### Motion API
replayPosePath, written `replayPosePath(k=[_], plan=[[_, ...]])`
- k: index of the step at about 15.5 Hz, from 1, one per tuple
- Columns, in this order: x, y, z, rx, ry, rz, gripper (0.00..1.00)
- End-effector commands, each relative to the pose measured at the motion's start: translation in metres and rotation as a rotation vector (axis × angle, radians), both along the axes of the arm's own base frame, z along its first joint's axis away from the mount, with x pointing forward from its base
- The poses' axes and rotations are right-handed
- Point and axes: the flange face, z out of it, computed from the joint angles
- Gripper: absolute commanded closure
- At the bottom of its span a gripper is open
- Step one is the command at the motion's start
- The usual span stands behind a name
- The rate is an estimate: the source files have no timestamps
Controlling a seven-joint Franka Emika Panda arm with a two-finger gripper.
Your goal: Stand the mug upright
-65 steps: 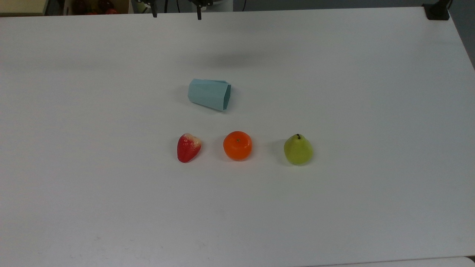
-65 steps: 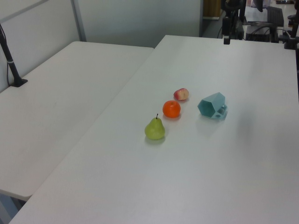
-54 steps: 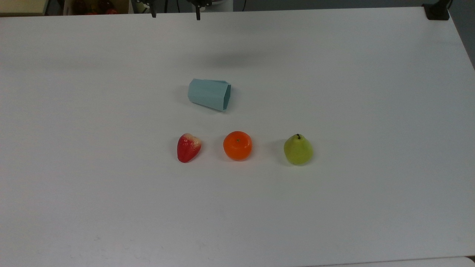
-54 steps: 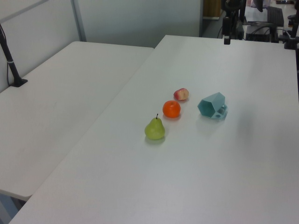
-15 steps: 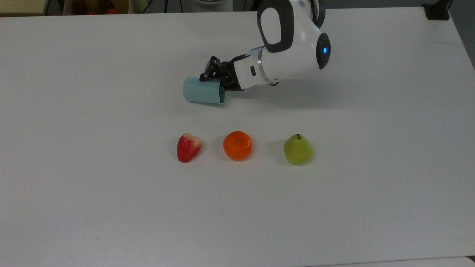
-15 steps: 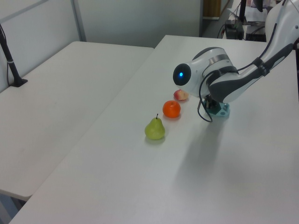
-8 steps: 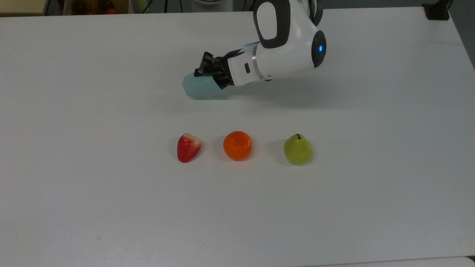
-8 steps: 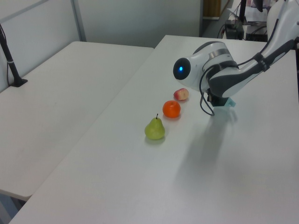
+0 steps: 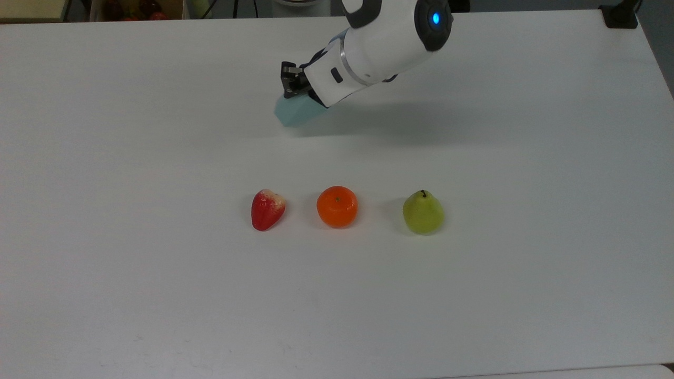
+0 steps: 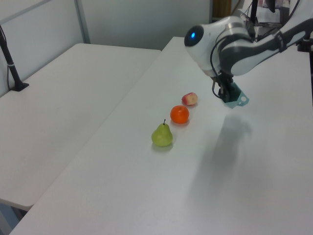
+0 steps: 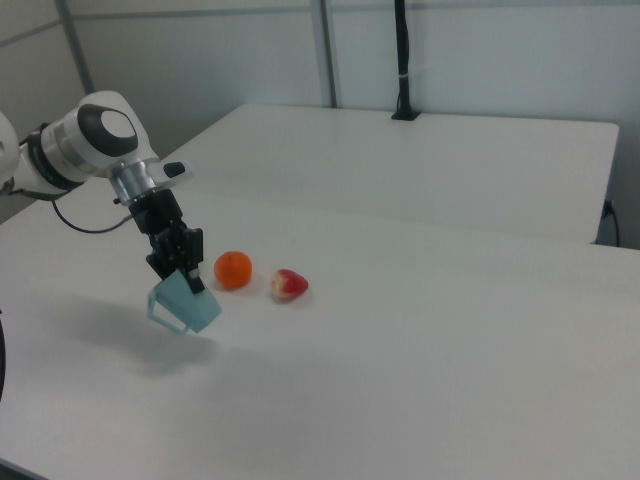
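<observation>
Setting: white bench [image 9: 526, 295] in an office space, a second white table adjoining beyond it in the right view.
Arm: white Panda reaching in from the top view's far edge, wrist angling down toward the bench.
Tool [image 9: 293, 87]: closing on the mug, fingers gripping its rim or wall at the upper end.
Mug [image 9: 296, 112]: hanging clear of the bench under the tool [image 11: 176, 262], its shadow lying apart below it in the right view [image 11: 185, 304]; sitting far of the fruit row in the top view.
Mug axis: tilting, neither flat nor upright; one end pointing down toward the top view's left; handle loop showing at the low side in the left view [image 10: 234, 97]. The mouth is the upper end, at the tool.
Fruit row: strawberry [image 9: 267, 209], orange [image 9: 337, 206], pear [image 9: 423, 212] lying well apart from the mug.
Step in hand: judging it as lift and rotate.
Next move: probably turning the wrist until the axis is standing vertical, base down, then lowering and releasing.
</observation>
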Motion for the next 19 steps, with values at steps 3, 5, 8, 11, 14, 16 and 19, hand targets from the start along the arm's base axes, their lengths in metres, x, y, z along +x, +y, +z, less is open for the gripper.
replayPosePath(k=[3, 5, 8, 11, 14, 16, 19], plan=[[0.007, 0.016, 0.017, 0.39, 0.01, 0.158, 1.0], [0.014, 0.017, 0.014, 0.513, 0.003, 0.22, 1.0], [0.017, 0.013, -0.009, 0.634, 0.039, 0.309, 1.0], [0.023, 0.015, -0.03, 0.65, 0.056, 0.346, 0.99], [0.025, 0.014, -0.038, 0.651, 0.056, 0.348, 0.91], [0.024, 0.014, -0.037, 0.651, 0.06, 0.341, 0.51], [0.025, 0.012, -0.027, 0.643, 0.045, 0.304, 0.05]])
